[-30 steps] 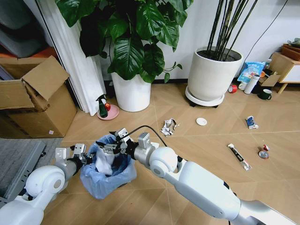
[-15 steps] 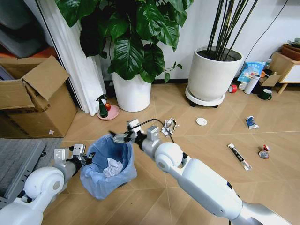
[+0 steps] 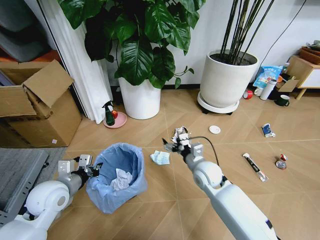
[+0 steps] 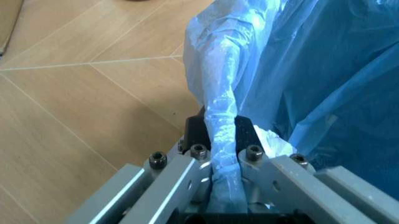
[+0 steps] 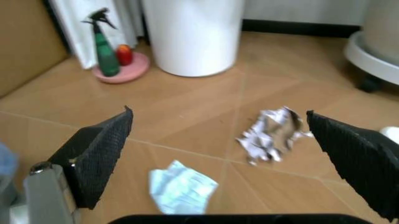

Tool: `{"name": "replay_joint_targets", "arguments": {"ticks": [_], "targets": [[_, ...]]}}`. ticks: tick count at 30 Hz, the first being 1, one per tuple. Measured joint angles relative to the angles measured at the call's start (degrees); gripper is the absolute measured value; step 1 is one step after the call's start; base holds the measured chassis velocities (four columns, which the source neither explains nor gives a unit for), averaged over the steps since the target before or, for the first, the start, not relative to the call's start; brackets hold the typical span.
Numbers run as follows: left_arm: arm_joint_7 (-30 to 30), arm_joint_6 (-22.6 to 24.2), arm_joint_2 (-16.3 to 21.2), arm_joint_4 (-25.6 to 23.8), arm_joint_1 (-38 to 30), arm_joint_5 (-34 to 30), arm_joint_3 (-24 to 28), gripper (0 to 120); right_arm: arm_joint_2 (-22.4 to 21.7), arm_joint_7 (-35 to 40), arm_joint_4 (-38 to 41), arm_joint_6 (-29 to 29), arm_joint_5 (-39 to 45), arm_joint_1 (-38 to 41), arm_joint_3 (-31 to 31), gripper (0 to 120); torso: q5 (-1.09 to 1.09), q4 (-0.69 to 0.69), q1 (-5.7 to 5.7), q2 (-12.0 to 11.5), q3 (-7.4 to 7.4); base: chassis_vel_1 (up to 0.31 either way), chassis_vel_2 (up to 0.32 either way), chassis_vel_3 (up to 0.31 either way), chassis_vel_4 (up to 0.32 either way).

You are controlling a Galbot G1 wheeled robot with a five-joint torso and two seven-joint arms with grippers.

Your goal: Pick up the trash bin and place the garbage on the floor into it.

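While our left gripper point(image 4: 221, 175) clamps the trash bin point(image 3: 116, 172), one paper is in.
Our right gripper point(image 3: 176, 145), fingers spread empty, has swung to the crumpled foil point(image 3: 179, 134) beyond the bin.

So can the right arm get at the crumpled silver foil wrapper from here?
Probably yes: the open right end effector hangs just short of the crumpled foil wrapper, with bare floor between them.

Office/home corner: big potted plants point(image 3: 145, 55), cardboard box point(image 3: 35, 102), wood floor point(image 3: 165, 200).
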Motion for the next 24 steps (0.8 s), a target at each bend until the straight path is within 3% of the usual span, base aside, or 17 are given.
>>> {"name": "replay_joint_targets", "arguments": {"ticks": [10, 24], "targets": [[0.5, -0.3, -0.6, 0.0, 0.4, 1.4, -0.2, 0, 0.8, -1.1, 2.9, 0.9, -2.3, -7.2, 7.3, 100, 0.00, -0.01, -0.01, 0.0, -0.01, -0.075, 0.066, 0.079, -0.090], [0.4, -0.3, -1.1, -0.7, 0.7, 1.5, 0.2, 0, 1.5, -1.1, 4.3, 0.6, -2.4, -8.6, 7.0, 100, -0.01, -0.01, 0.01, 0.0, 0.01, -0.182, 0.168, 0.178, -0.169]]}}
